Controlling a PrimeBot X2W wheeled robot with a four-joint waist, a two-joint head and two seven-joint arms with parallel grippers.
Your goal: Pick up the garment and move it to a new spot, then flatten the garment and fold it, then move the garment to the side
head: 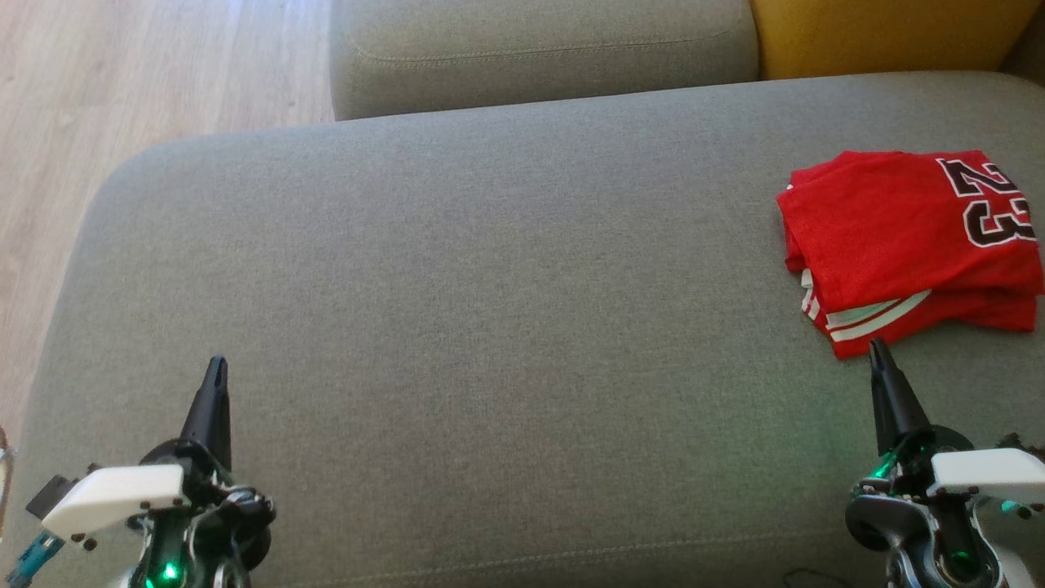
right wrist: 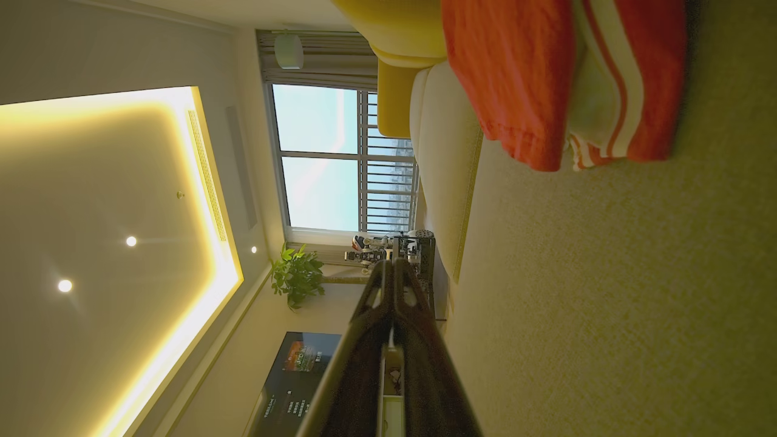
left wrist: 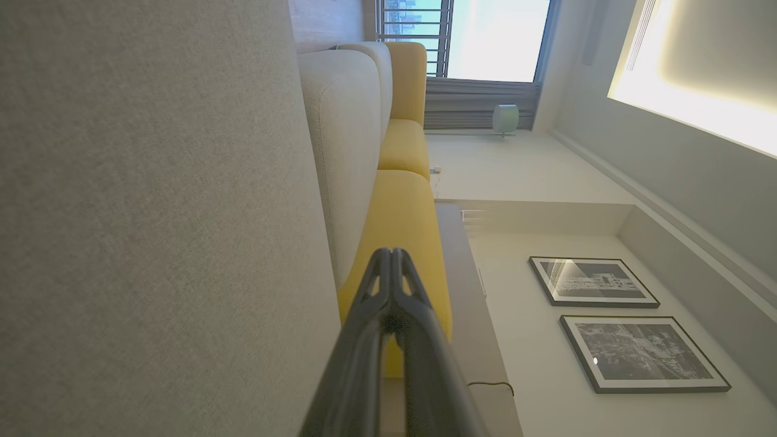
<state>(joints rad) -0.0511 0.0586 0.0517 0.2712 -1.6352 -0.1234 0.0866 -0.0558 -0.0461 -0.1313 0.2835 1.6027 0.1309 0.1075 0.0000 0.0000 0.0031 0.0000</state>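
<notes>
The garment [head: 906, 245] is a red jersey with white stripes and a dark number. It lies folded in a compact stack at the far right of the grey seat cushion [head: 490, 286]. In the right wrist view the garment [right wrist: 534, 79] sits at the top with its folded edges showing. My right gripper [head: 878, 351] is shut and holds nothing, its tip just short of the garment's near edge. My left gripper [head: 216, 367] is shut and holds nothing at the lower left, far from the garment. In the wrist views the left gripper [left wrist: 390, 255] and the right gripper [right wrist: 393, 267] have their fingers pressed together.
A second grey cushion [head: 539, 49] lies behind the seat, with a yellow cushion [head: 890, 33] at the back right. Wooden floor [head: 122, 90] runs along the left. The wrist views show a window [right wrist: 328, 158], a plant [right wrist: 297, 276] and framed pictures [left wrist: 643, 355].
</notes>
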